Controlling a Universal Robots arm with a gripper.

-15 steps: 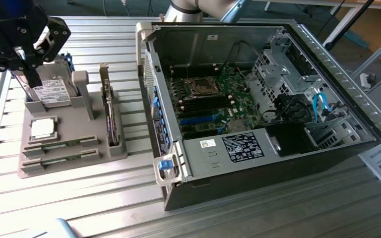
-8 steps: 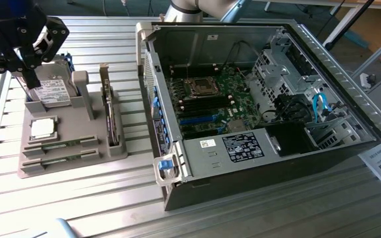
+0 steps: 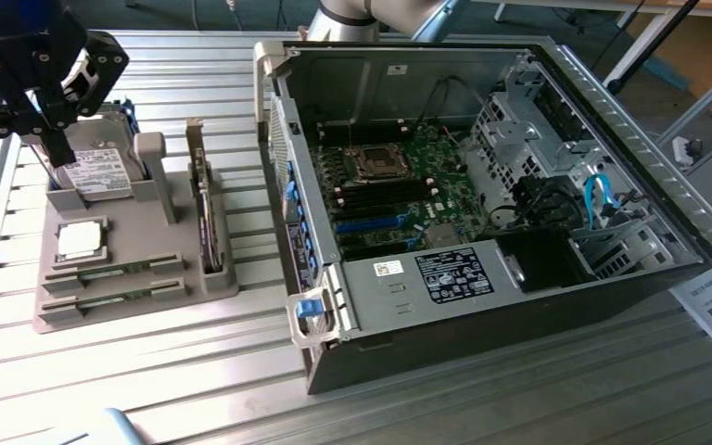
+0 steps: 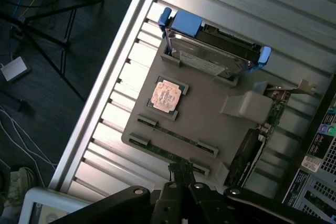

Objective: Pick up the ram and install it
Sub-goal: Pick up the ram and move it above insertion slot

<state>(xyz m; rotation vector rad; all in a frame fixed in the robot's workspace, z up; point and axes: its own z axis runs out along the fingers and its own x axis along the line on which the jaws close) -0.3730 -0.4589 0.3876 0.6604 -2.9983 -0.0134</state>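
The pincer [image 3: 55, 165] is held closed, empty, above the gray holder; the ram [image 3: 119, 269] is seated near the bench [image 3: 146, 389] edge.

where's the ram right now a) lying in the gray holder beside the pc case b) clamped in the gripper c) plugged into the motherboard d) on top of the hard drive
a: both ram sticks lie flat in the clips of the gray holder, next to the processor chip, while the shut gripper hangs over the holder with no stick in it.
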